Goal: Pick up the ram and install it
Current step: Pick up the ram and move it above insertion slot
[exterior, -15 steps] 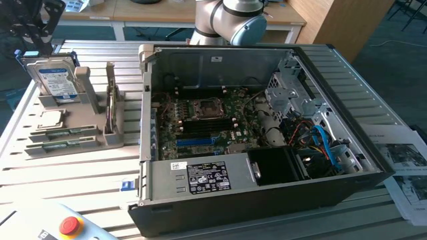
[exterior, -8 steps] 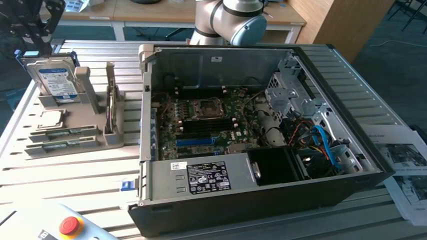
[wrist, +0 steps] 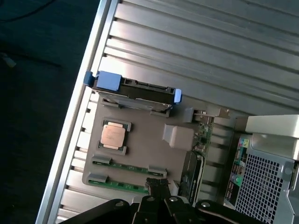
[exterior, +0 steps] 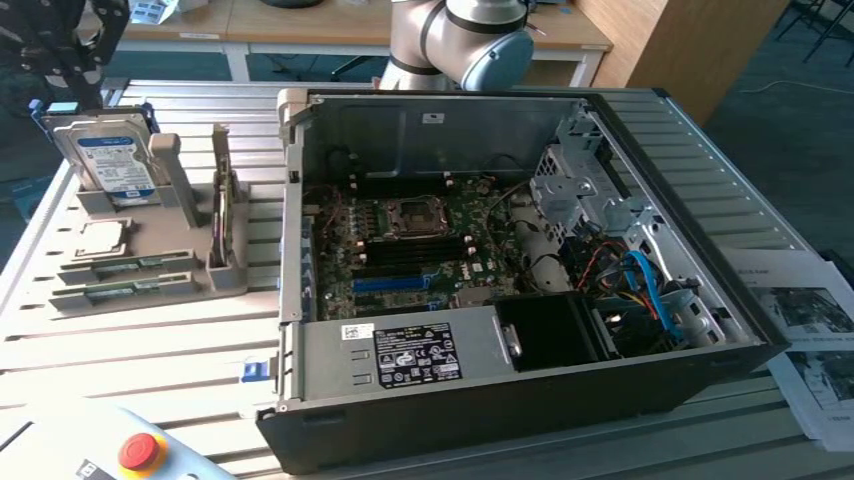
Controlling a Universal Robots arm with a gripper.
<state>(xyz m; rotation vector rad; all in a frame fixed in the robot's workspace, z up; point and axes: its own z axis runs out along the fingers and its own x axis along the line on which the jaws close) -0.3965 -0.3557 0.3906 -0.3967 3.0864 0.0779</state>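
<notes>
The claw (wrist: 158, 185) hung closed and empty over the grey holder (wrist: 140, 144). The ram (wrist: 125, 166) stood upright by the holder's edge opposite the hard drive (wrist: 135, 89). It was probably light, stiff and fragile, best pinched by its long upper edge.

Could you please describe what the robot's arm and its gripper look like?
The arm is made of smooth, silver-grey tubular segments with a large rounded joint housing capped in grey-blue. The gripper is black, built from flat angular link bars joined by small round silver pins, and it narrows towards dark fingertips.
</notes>
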